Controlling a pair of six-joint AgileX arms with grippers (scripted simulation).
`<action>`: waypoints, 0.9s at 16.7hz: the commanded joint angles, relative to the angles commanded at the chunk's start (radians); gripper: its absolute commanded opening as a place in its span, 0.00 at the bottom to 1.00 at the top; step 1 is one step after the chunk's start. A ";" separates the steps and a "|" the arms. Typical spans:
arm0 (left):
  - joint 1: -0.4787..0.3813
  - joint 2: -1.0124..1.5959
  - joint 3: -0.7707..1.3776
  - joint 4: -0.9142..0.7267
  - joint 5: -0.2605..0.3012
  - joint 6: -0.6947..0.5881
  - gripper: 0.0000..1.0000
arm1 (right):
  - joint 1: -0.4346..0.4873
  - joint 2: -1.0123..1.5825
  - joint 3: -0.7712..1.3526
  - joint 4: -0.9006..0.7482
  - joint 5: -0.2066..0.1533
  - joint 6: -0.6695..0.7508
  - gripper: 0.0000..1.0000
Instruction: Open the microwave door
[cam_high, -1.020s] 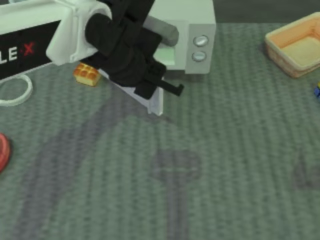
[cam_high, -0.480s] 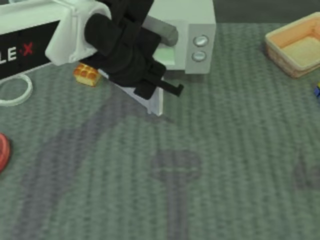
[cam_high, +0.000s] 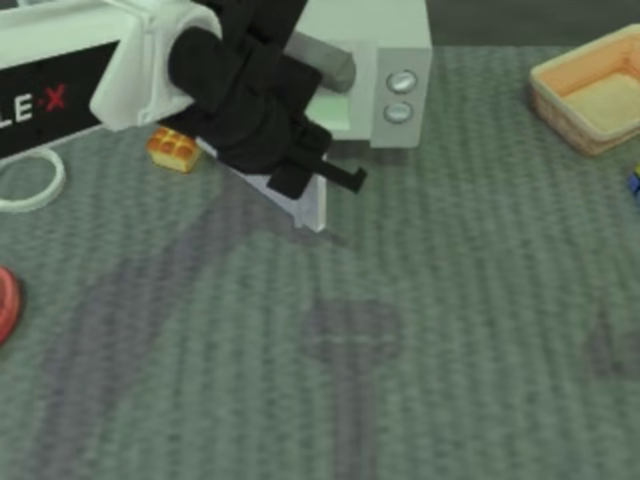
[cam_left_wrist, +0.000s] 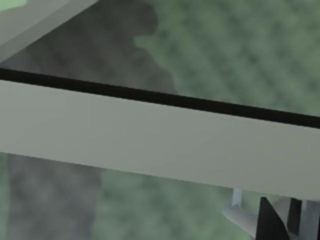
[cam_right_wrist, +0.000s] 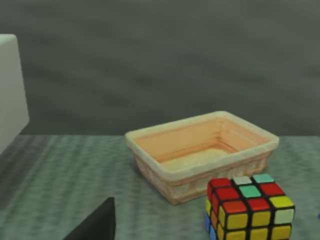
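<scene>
While the microwave door (cam_high: 305, 205) stands swung out from the microwave (cam_high: 375, 75), the left gripper (cam_high: 320, 170) is pressed against its edge; its finger spread cannot be told.

The microwave (cam_high: 375, 60) is white with two silver-grey knobs (cam_high: 400, 96) on its front. The microwave door (cam_high: 300, 205) shows as a pale white-grey panel with a black edge line in the left wrist view. The left gripper (cam_high: 335, 172) is black, on a white arm bearing a black panel with white and red lettering. The worktop (cam_high: 450, 330) is grey-green with a woven ribbed pattern. The basket (cam_right_wrist: 200, 155) is tan outside, peach-orange inside. The cube (cam_right_wrist: 247, 207) carries red, yellow, orange, teal and white squares on a black grid. A golden-yellow bread piece (cam_high: 172, 148), a white ring (cam_high: 28, 182) and a red object (cam_high: 6, 305) lie at the left.
</scene>
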 joint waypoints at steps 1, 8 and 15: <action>0.000 0.000 0.000 0.000 0.000 0.000 0.00 | 0.000 0.000 0.000 0.000 0.000 0.000 1.00; 0.008 -0.012 -0.019 0.000 0.023 0.030 0.00 | 0.000 0.000 0.000 0.000 0.000 0.000 1.00; 0.050 -0.060 -0.073 0.003 0.083 0.143 0.00 | 0.000 0.000 0.000 0.000 0.000 0.000 1.00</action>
